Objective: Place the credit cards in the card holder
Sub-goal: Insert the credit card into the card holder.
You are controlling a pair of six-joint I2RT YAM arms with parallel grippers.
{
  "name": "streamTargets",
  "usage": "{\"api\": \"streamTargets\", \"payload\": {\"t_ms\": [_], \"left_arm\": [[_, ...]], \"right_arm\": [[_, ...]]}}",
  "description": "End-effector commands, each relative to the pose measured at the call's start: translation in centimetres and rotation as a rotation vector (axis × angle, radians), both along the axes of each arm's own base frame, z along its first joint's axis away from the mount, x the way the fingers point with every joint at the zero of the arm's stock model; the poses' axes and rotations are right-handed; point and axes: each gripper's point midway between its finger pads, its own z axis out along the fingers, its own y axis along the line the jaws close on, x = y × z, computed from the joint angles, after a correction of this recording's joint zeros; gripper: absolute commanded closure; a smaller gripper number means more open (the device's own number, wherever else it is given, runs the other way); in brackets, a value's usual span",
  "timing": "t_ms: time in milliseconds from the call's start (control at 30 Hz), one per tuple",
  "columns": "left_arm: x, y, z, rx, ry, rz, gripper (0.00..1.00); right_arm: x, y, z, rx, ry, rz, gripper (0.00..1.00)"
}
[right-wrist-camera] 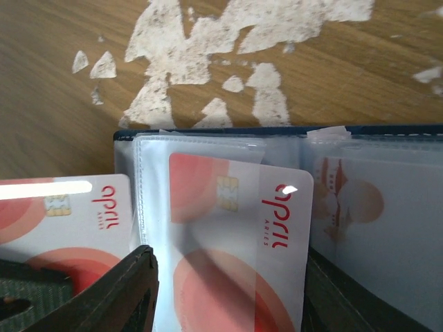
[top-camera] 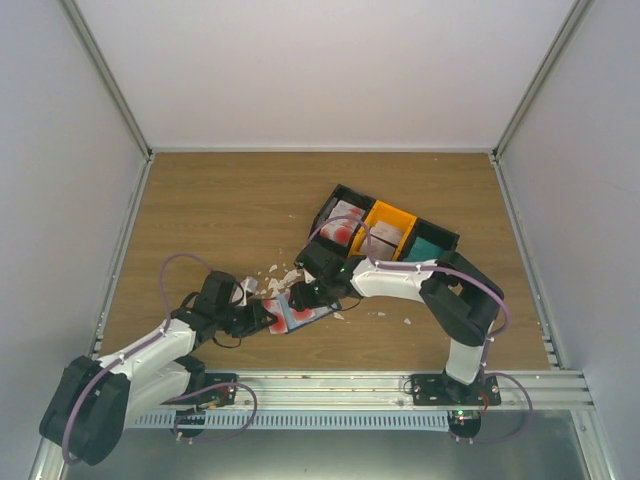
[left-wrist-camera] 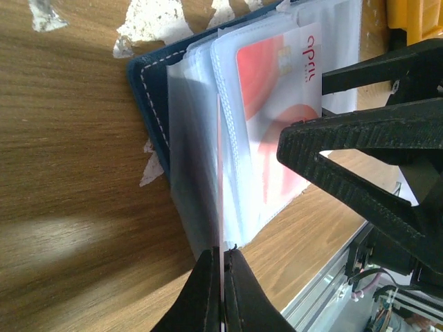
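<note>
The navy card holder (top-camera: 300,312) lies open on the wood between both grippers; its blue edge also shows in the left wrist view (left-wrist-camera: 149,104) and the right wrist view (right-wrist-camera: 208,131). My left gripper (left-wrist-camera: 223,277) is shut on a thin credit card (left-wrist-camera: 219,180), seen edge-on at the clear sleeves; in the top view it is at the holder's left end (top-camera: 262,318). A red-and-white credit card (right-wrist-camera: 235,235) lies partly inside a clear sleeve. My right gripper (right-wrist-camera: 228,259) is open, its fingers either side of that card, over the holder's far edge (top-camera: 318,290). Another red-and-white card (right-wrist-camera: 62,214) shows at the left.
A pale card with orange print (right-wrist-camera: 346,200) sits in the right sleeve. Torn white scraps (right-wrist-camera: 208,41) lie on the wood beyond the holder. Black, orange and teal tray boxes (top-camera: 385,232) stand behind the right arm. A metal rail (top-camera: 330,385) runs along the near edge.
</note>
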Motion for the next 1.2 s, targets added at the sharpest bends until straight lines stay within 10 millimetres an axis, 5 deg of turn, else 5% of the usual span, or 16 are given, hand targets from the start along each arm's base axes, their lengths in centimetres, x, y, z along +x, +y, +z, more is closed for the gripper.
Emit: {"api": "streamTargets", "payload": {"t_ms": [0,533,867,1167], "left_arm": [[0.2,-0.3,0.5,-0.021,-0.048,-0.002,1.0],[-0.4,-1.0,-0.1,-0.061,-0.024,-0.046,1.0],[-0.4,-1.4,-0.8,-0.05,0.0,-0.067,1.0],[1.3,-1.1,0.7,-0.028,-0.073,-0.025,1.0]], "right_arm": [[0.6,-1.5,0.6,-0.084,-0.06,-0.06,0.45],[-1.6,-1.9,-0.1,-0.241,-0.108,-0.063,0.39],[-2.6,-0.1,-1.0,-0.276,-0.127,-0.013,0.33],[0.3,-2.0,3.0,-0.261,-0.266,-0.076,0.27]]}}
